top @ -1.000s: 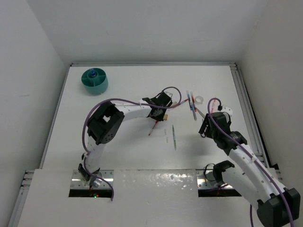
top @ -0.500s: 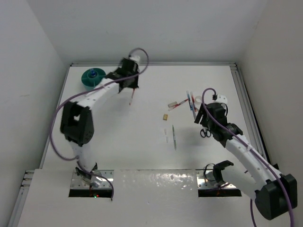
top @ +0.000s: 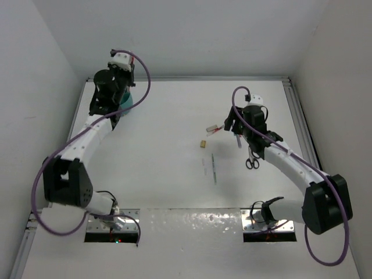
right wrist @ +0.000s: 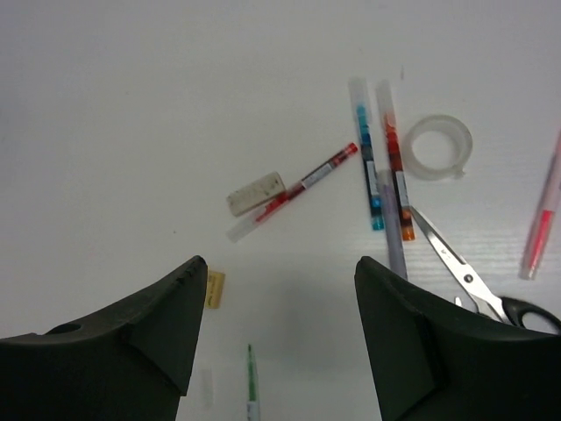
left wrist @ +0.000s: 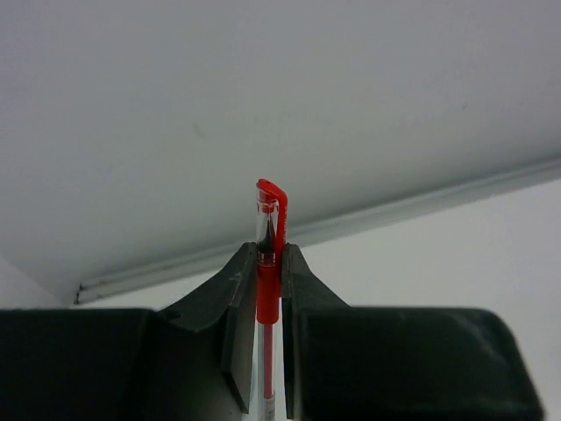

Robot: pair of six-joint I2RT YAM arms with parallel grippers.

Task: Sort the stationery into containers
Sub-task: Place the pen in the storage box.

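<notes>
Left wrist view shows left claw (left wrist: 267, 260) pinching red pen (left wrist: 269, 230) upright, apparently over tub (top: 126, 102), next needing lowering and release; right claw (right wrist: 280, 268) hangs wide open.

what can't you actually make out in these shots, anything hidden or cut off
- Top view: the teal tub is mostly covered by the left arm's wrist, so its compartments cannot be seen.
- Left wrist view: the lower end of the red pen is cut off by the bottom edge; the tub is out of frame.
- Right wrist view: the handles of the scissors are cut off by the frame edge and the right gripper; the thin pen is cut by the bottom edge.
</notes>
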